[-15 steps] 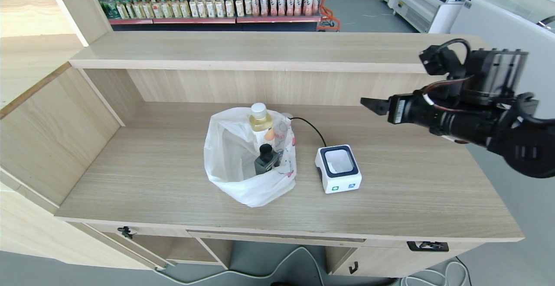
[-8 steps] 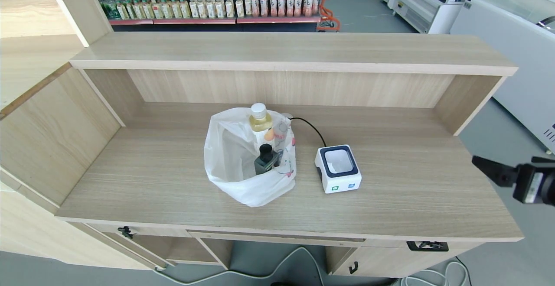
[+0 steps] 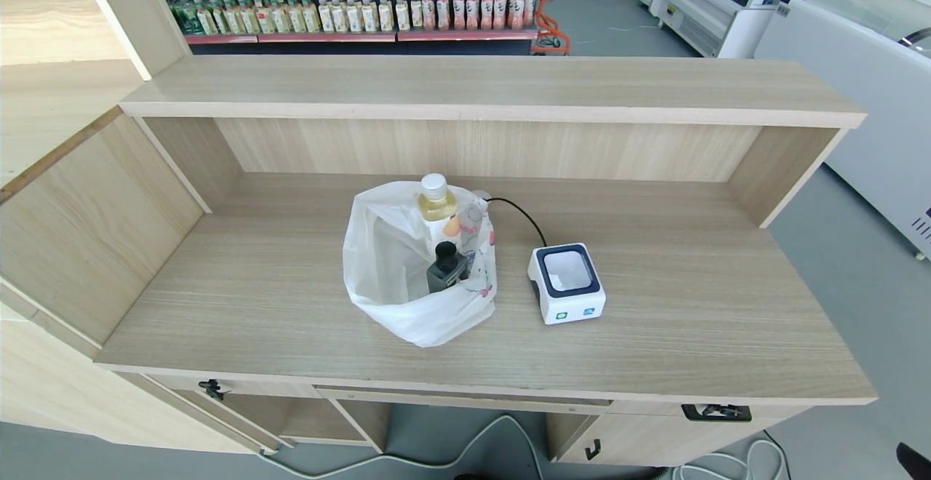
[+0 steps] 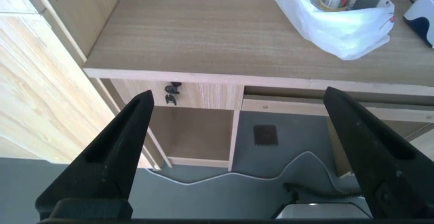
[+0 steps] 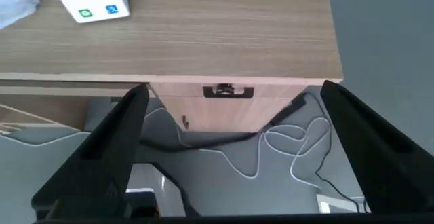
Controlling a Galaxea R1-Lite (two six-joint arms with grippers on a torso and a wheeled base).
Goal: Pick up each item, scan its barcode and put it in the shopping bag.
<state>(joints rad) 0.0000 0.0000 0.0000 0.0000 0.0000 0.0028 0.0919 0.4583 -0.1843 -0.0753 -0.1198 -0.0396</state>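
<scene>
**Q:** Where are your pincers?

**A:** Nearest to me, both in front of the worktop (image 3: 691,305) and higher than its top. My left pincer (image 4: 239,96) is spread wide and holds nothing. My right pincer (image 5: 235,87) is just as wide and also bare.

**Q:** And the goods?

**A:** The shopping bag (image 3: 407,305) stands mid-worktop. Inside it a tea bottle (image 3: 436,207) stands upright at the far side and a small dark bottle (image 3: 445,265) sits in front of it. The scanner (image 3: 566,284) is just beside the bag, on my right. I see nothing loose to pick up, so I judge the job about done.

**Q:** What could go wrong from here?

**A:** Coming down in front of the edge, I could knock a finger on the worktop's front lip or on the latch (image 5: 224,90) below it. The bag is thin, floppy plastic with the tall bottle against its rim, so a brush from my arm may tip it and spill both bottles. Farther back, the cable (image 3: 520,214) runs from the scanner behind the bag, and snagging it would drag the scanner. The shop shelf (image 3: 349,11) lies well beyond all this.
</scene>
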